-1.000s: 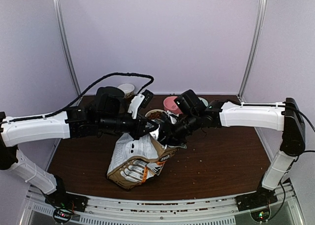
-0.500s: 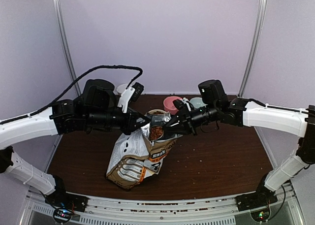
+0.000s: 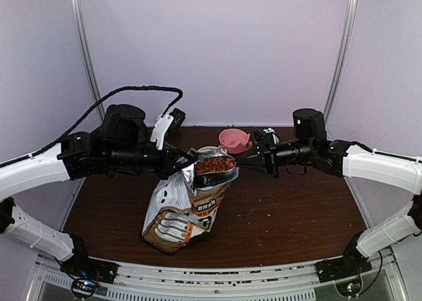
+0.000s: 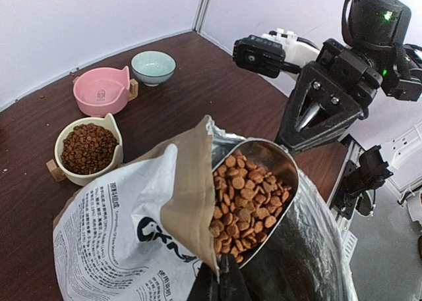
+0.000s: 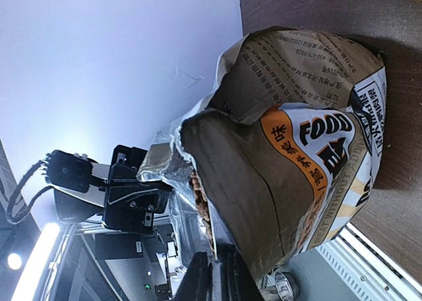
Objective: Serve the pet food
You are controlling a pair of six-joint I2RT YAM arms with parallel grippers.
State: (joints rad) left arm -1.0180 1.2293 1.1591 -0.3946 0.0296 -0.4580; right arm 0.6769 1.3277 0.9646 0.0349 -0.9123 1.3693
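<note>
"On the middle of the table (image 3: 297, 202) stands one bag (image 3: 181, 215), its mouth stretched wide. The left gripper (image 3: 186, 161) is clamped on one edge of the opening, and the right gripper (image 3: 242, 157) holds a metal scoop by its handle."

"Where is the pet food (image 4: 245, 199)?"

"Heaped in a metal scoop (image 4: 282, 157) that lies just inside the bag's mouth. More of it fills the cream bowl (image 4: 113, 128) beyond the bag, and a few stray pellets dot the wood."

"How would it handle?"

"Probably light, dry and hard. It is loose, so it would roll and scatter at any tilt. No finger could take hold of a pellet, so the scoop has to carry it, gripped by its handle, which is hidden here. The bag looks soft and crinkly and may slump if its edge is let go."

"And the count?"

"One bag, one scoop and four bowls: the cream one full, a white one hidden behind the left arm, while the pink bowl (image 4: 100, 93) and the pale green bowl (image 4: 153, 67) show no food. There are two grippers, both occupied. The pellets are too many to count."
</note>
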